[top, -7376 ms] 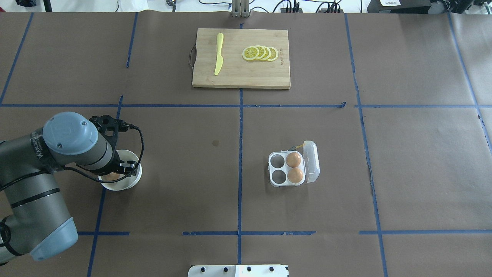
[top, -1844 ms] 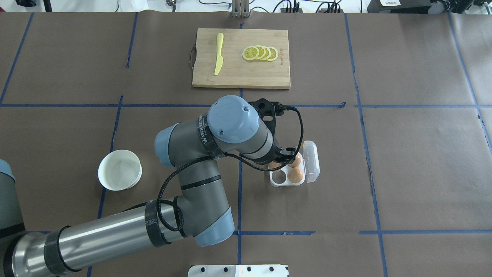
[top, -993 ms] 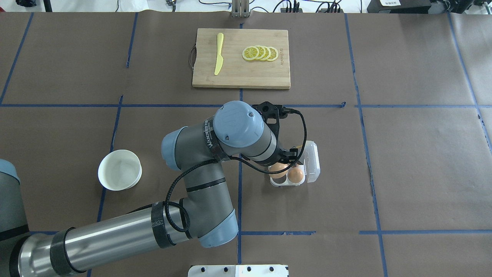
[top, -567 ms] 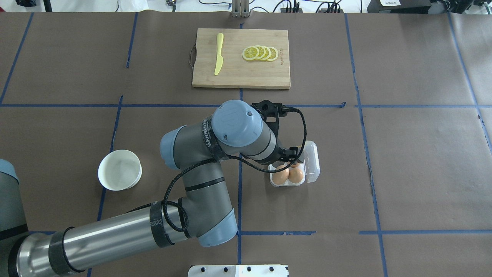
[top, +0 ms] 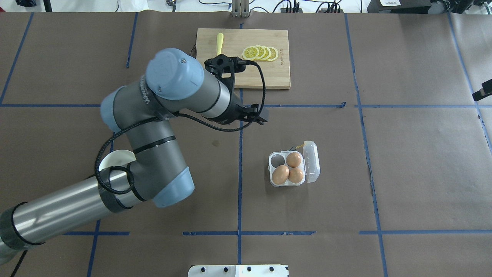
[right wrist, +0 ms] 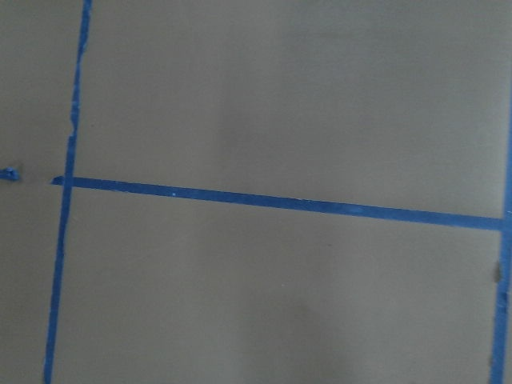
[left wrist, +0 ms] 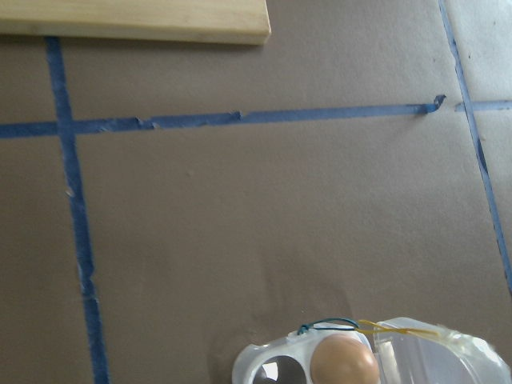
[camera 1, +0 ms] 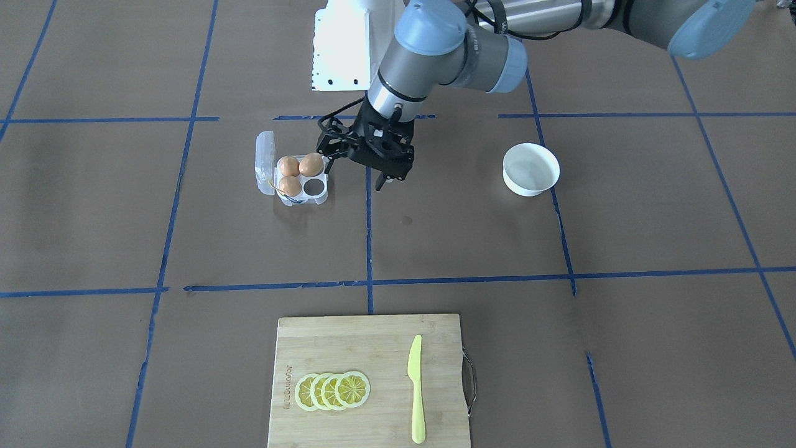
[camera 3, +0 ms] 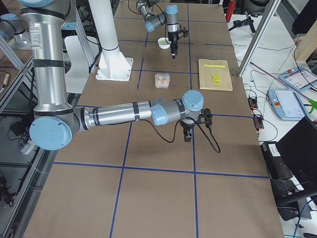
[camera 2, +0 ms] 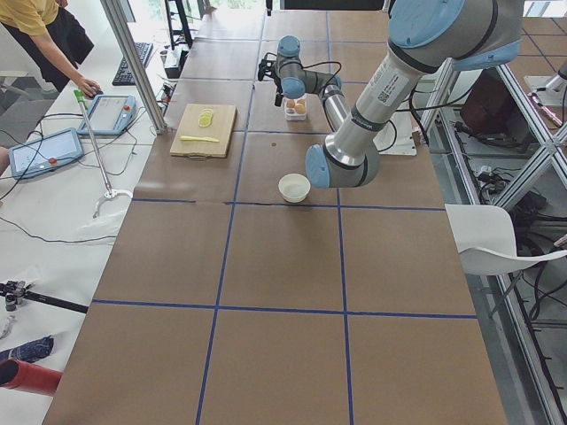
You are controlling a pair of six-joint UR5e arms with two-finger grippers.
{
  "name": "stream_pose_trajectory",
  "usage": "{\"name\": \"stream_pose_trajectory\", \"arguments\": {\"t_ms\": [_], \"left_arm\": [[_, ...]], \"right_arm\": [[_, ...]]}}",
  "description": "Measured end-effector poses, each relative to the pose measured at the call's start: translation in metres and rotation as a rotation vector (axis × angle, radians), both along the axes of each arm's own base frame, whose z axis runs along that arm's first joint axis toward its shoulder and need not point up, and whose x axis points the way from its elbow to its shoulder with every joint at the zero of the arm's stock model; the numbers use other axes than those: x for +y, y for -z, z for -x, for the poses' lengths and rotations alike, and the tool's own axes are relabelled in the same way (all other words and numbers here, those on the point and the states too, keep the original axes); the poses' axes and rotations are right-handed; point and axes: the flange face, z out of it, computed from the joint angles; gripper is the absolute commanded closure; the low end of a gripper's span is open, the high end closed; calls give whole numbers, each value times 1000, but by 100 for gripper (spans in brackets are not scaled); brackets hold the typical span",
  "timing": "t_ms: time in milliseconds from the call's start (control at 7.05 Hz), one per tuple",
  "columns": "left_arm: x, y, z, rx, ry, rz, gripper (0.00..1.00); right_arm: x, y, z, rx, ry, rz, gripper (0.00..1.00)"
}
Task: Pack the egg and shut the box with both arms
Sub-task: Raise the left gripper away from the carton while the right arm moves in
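The clear box (top: 273,181) lies open on the table, its lid (top: 312,161) folded out to the right. It holds three orange-brown eggs: one in the near-left cell (top: 280,174), one near right (top: 295,176), one far right (top: 294,159). The far-left cell (top: 277,159) is empty. My left gripper (top: 251,117) hangs above the table, behind and left of the box, open and empty; it also shows in the front view (camera 1: 354,171). Only a black tip of my right gripper (top: 483,90) shows at the right edge; I cannot tell its state.
A wooden cutting board (top: 265,75) at the back carries lemon slices (top: 260,53) and a yellow knife (camera 1: 416,386). A white bowl (camera 1: 530,169) stands at the left, half hidden under my left arm in the overhead view. The white pedestal base (top: 238,270) is at the near edge.
My left gripper set an egg into the near-left cell, let go and rose back and to the left. A tip of my right gripper has come in at the right edge.
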Motion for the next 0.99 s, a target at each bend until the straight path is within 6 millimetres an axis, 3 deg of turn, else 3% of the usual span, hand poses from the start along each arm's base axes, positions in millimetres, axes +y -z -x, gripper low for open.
{"name": "stream_pose_trajectory", "arguments": {"t_ms": [284, 567, 709, 993], "left_arm": [[-39, -45, 65, -49, -4, -77, 1], [-74, -89, 124, -112, -6, -159, 1], [-86, -102, 144, -134, -3, -182, 1], [-96, -120, 162, -157, -8, -193, 1]], "right_arm": [[24, 33, 82, -93, -52, -2, 0], [51, 63, 150, -130, -92, 26, 0], [68, 78, 182, -130, -105, 37, 0], [103, 102, 239, -126, -123, 46, 0]]}}
